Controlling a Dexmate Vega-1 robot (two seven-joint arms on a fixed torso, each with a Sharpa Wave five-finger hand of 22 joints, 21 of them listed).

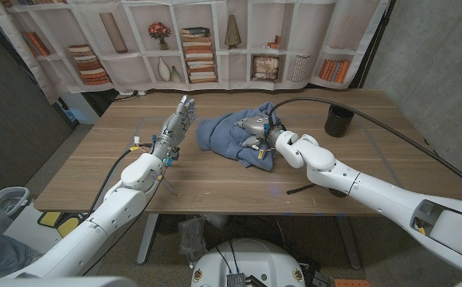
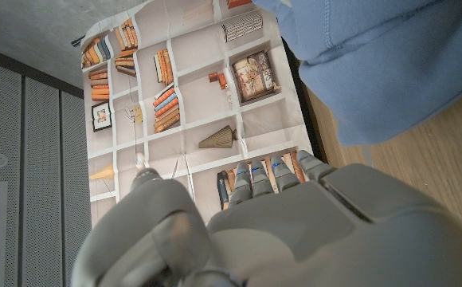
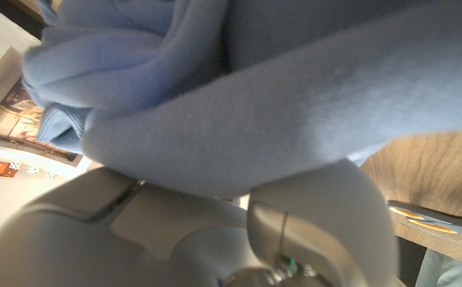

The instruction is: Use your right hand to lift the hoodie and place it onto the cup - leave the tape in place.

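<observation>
From the head camera, a crumpled blue hoodie (image 1: 229,135) lies near the middle of a wood-grain table (image 1: 95,163), its plank pattern running lengthwise. The robot's right hand (image 1: 256,133) is buried in the right side of the garment, fingers closed into the cloth and gripping it; the hoodie is still on the table. A black cup (image 1: 338,121) stands upright to the right of the hoodie, apart from it, with a black cable (image 1: 390,123) arcing past it toward the right arm. The left hand (image 1: 175,127) is raised at the hoodie's left, fingers apart and extended upward, holding nothing. Behind the table hangs a printed backdrop (image 1: 215,40) of white shelves with books, vases and a flower pot; a dark panel closes the room on the left and a grey wall on the right.

From the left wrist camera, the back of the left hand (image 2: 295,223) shows with its fingertips (image 2: 251,177) spread against the bookshelf backdrop (image 2: 175,104). A fold of the blue hoodie (image 2: 382,64) sits on the wooden table (image 2: 430,167) just beyond the fingers, not touching them.

From the right wrist camera, soft blue fleece of the hoodie (image 3: 295,88) drapes directly over the right hand (image 3: 215,231), pressed against it. A strip of table (image 3: 438,175) and a sliver of the backdrop (image 3: 24,119) appear at the edges.
</observation>
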